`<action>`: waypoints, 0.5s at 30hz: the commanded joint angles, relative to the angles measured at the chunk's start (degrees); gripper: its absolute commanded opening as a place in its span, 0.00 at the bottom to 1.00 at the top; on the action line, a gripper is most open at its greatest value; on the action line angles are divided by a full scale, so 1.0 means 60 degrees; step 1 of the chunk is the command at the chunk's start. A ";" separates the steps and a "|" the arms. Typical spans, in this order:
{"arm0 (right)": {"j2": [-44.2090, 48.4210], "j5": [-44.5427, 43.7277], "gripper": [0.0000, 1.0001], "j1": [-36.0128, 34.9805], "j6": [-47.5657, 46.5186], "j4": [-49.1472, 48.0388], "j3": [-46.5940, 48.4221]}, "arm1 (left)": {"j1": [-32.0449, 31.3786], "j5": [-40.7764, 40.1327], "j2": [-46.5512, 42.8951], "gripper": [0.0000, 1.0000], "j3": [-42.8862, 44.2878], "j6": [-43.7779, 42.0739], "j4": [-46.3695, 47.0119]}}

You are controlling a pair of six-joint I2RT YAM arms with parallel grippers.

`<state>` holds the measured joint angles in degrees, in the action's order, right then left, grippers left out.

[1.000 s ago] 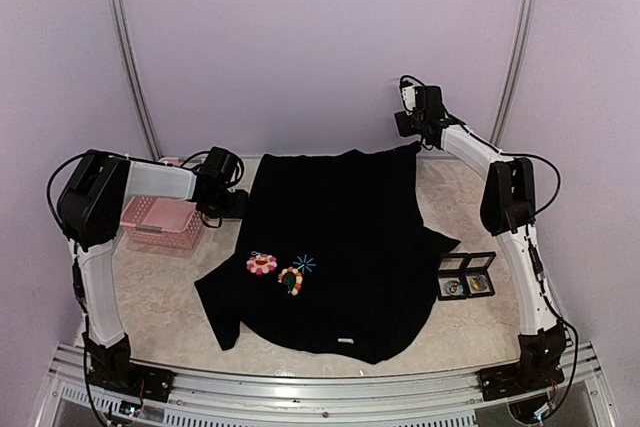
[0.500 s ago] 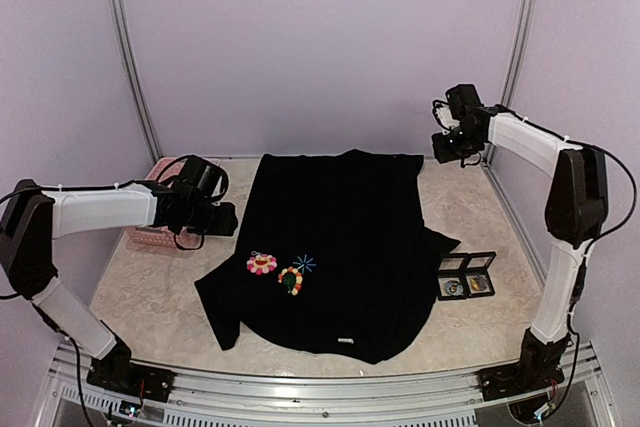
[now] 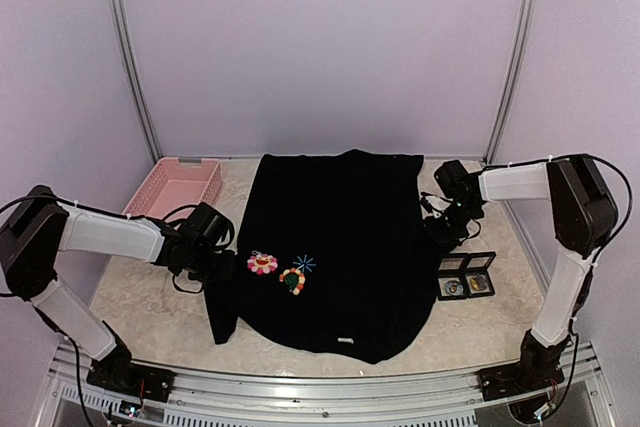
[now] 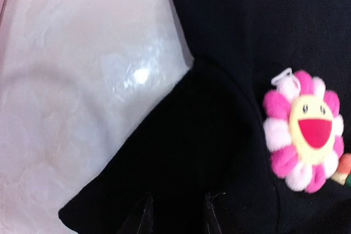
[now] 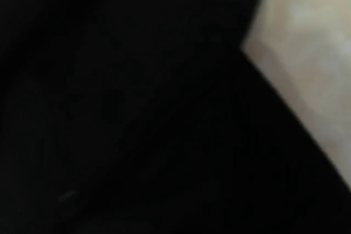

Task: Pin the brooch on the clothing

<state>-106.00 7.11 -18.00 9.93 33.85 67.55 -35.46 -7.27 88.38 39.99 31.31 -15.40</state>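
The clothing (image 3: 340,237), a black T-shirt, lies spread on the table with a pink flower (image 3: 262,264), an orange flower (image 3: 292,280) and a blue starburst (image 3: 305,263) on it. The brooch (image 3: 454,289) is a small round badge lying in a black box right of the shirt. My left gripper (image 3: 222,259) is low over the left sleeve. In the left wrist view its gripper (image 4: 176,217) has the fingertips apart with sleeve cloth (image 4: 181,152) between them, beside the pink flower (image 4: 307,130). My right gripper (image 3: 438,237) rests on the right sleeve; its wrist view shows black cloth (image 5: 109,108) and a strip of tabletop, fingers hidden.
The black two-compartment box (image 3: 470,269) stands near the right edge. A pink basket (image 3: 175,187) sits at the back left. A white hem label (image 3: 345,341) marks the shirt's near edge. Marbled tabletop (image 4: 82,80) shows left of the sleeve.
Both arms have swung down from the back of the table onto the shirt's sleeves. Both pairs of jaws have narrowed as they came.
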 commanded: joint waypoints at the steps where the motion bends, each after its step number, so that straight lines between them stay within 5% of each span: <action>1: -0.0453 -0.0652 0.00 0.0166 0.0323 -0.0609 -0.0332 | 0.0052 0.0363 0.1099 0.29 -0.0359 0.0650 0.0380; 7: -0.0153 -0.2413 0.00 0.0881 0.0295 -0.0572 -0.0472 | 0.0891 -0.0903 0.0930 0.30 -0.0669 0.0771 -0.0085; 15: -0.0664 -0.2641 0.00 0.0988 -0.0446 0.0022 0.1078 | 0.0950 -0.3138 0.0702 0.33 0.0894 0.0033 -0.1365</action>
<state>-108.27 -4.56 -12.38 9.69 30.92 68.84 -29.93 -17.43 91.85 42.33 33.95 -13.76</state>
